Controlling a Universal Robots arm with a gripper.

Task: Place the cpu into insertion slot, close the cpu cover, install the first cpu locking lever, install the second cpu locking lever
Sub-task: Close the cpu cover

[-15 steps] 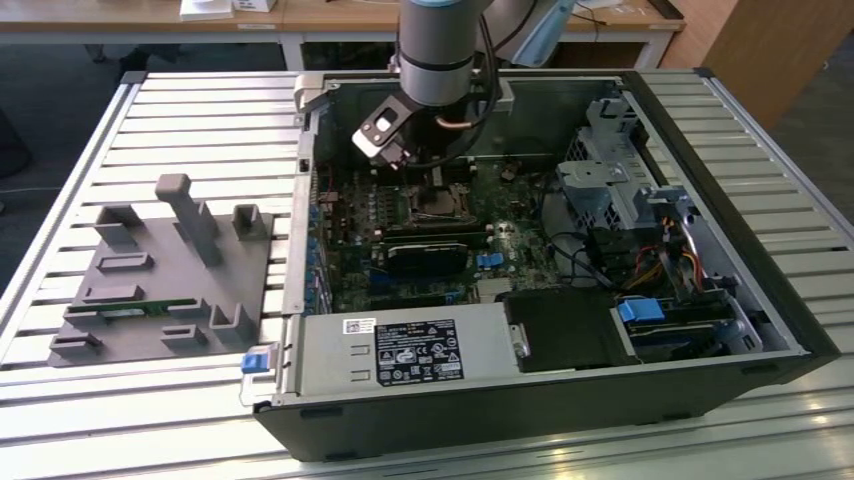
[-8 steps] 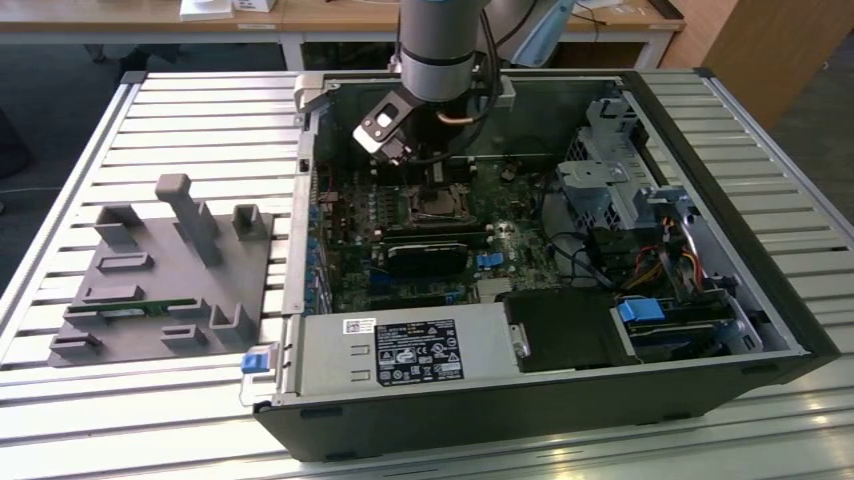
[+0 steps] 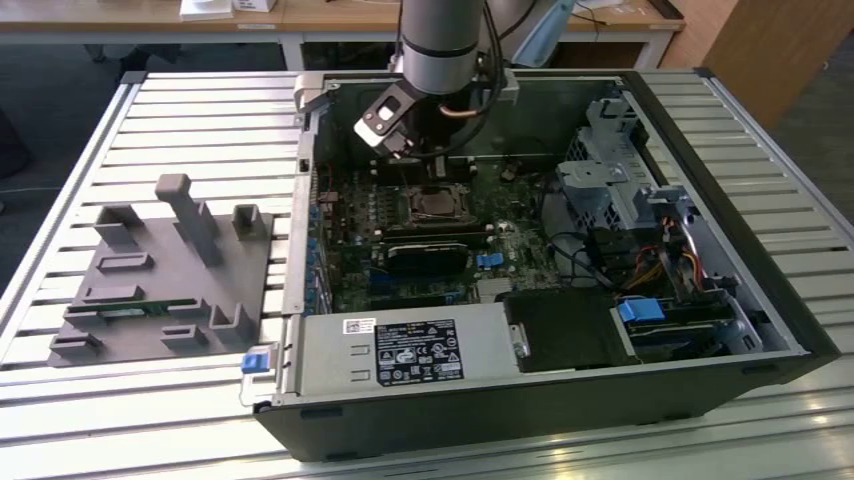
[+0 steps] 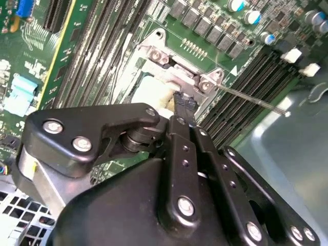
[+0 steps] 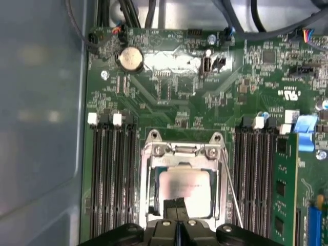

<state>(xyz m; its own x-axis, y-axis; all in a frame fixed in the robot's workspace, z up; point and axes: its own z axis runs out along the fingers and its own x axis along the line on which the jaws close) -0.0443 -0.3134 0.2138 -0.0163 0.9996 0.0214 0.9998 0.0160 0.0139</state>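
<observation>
One white sticker marks the power supply; pincer closed over cpu.

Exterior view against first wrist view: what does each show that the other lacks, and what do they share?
Exterior view: the whole open case on a slatted table, a grey fixture at the exterior view's left, and the arm reaching down into the case. First wrist view: a coin battery, the silver cpu framed by the cover, a thin lever beside it, and the gripper shut at the cover's edge. Both: the motherboard and the socket.
</observation>
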